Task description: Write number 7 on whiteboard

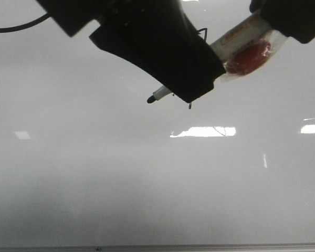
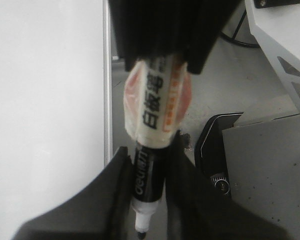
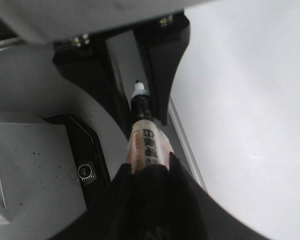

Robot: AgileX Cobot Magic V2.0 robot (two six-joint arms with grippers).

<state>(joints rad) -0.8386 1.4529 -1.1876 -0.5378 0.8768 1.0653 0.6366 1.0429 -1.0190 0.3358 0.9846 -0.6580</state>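
The whiteboard (image 1: 147, 184) fills the front view. My left gripper (image 1: 181, 94) is shut on the black front barrel of a marker (image 1: 160, 95), whose black tip points left over the board. My right gripper (image 1: 283, 23) is shut on the same marker's tape-wrapped rear end, next to a red patch. In the left wrist view the fingers (image 2: 115, 185) flank the marker (image 2: 157, 100). In the right wrist view my right gripper (image 3: 150, 172) grips the marker (image 3: 145, 137). The number 7 is mostly hidden behind the left gripper. Only thin black strokes show at its top (image 1: 203, 31) and its tail (image 1: 190, 106).
The board's thin metal bottom edge (image 1: 199, 247) runs along the front. Bright light reflections (image 1: 205, 131) lie on the board. A black cable (image 1: 16, 27) hangs at the upper left. A grey robot base with a black round knob (image 2: 220, 182) sits beside the board (image 3: 85, 171).
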